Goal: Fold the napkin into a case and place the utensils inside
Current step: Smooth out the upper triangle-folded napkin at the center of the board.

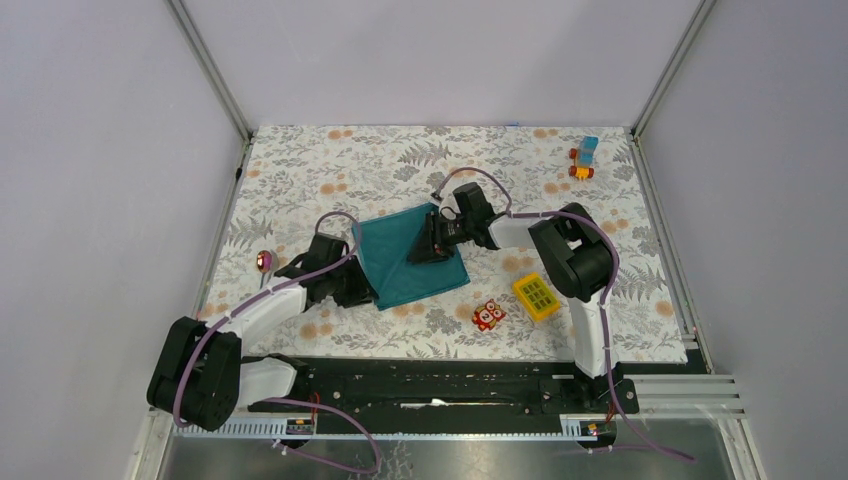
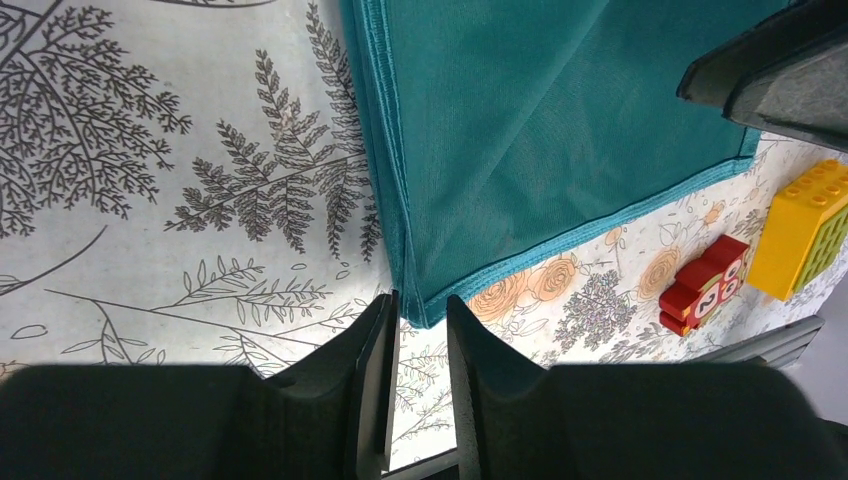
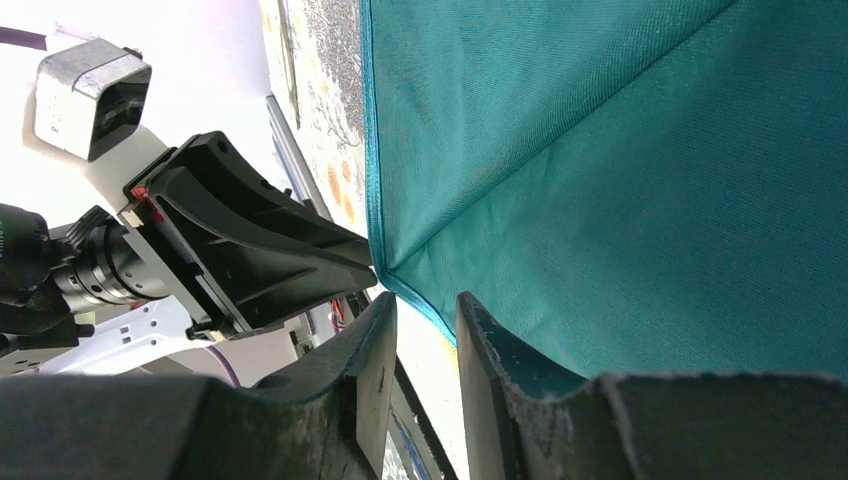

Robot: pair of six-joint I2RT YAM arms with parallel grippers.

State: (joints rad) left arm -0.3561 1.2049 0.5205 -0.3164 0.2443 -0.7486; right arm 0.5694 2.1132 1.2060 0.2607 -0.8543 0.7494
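Teal napkin (image 1: pixel 400 265) is spread at mid-table on the floral tablecloth (image 1: pixel 350 160). A diagonal crease is seen across it and doubled hems along its left edge. It is not yet shaped into a narrow case.

Left gripper (image 2: pixel 418 310) is parked at the napkin's near-left corner. Its jaws are parted by a narrow gap, the corner tip sits right at the fingertips (image 2: pixel 380 315), and tablecloth is seen through the gap, so nothing is pinched.

Right gripper (image 3: pixel 425 305) is set over the napkin's far-right part. Its jaws are likewise narrowly apart, a hem is seen crossing at the tips, and no grip is made out.

Spoon (image 1: pixel 264 261) with a pink-red bowl is left lying on the tablecloth, left of the left arm, apart from the napkin.

Red owl toy (image 1: pixel 488 315) and yellow gridded block (image 1: pixel 536 296) are placed near-right of the napkin. Blue-and-orange toy (image 1: pixel 585 158) is seen at the far-right corner.
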